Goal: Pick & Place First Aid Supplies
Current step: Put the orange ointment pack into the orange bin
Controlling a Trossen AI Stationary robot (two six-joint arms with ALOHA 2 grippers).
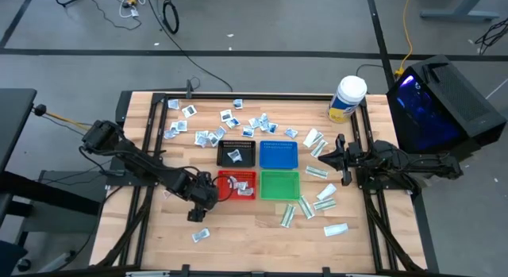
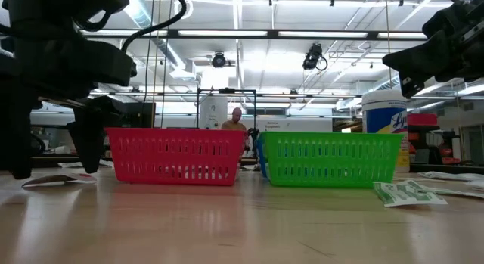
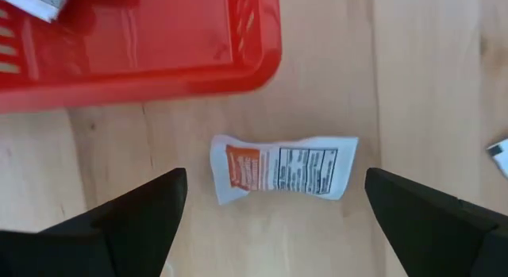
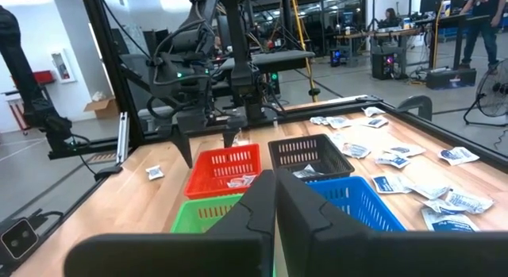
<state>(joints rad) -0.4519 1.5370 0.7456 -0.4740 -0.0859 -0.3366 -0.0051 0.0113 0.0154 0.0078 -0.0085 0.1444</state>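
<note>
A small white packet with an orange panel and black print (image 3: 282,167) lies flat on the wooden table, just left of the red tray (image 3: 159,63). My left gripper (image 3: 275,182) hangs over it, pointing steeply down and open. Its fingers stand on either side of the packet, clear of it. In the high view this gripper (image 1: 198,207) is at the red tray's near left corner and hides the packet. Many more first aid packets (image 1: 238,122) lie scattered across the far part of the table. My right gripper (image 4: 275,186) waits shut at the table's right side.
The black (image 1: 236,142), blue (image 1: 279,144), red (image 1: 238,173) and green (image 1: 279,173) trays stand together mid-table. Packets lie in the black and red ones. A white jar (image 1: 347,98) stands at the far right. Longer green-and-white packets (image 1: 317,201) lie right of the trays. Another packet (image 1: 201,233) lies near the front edge.
</note>
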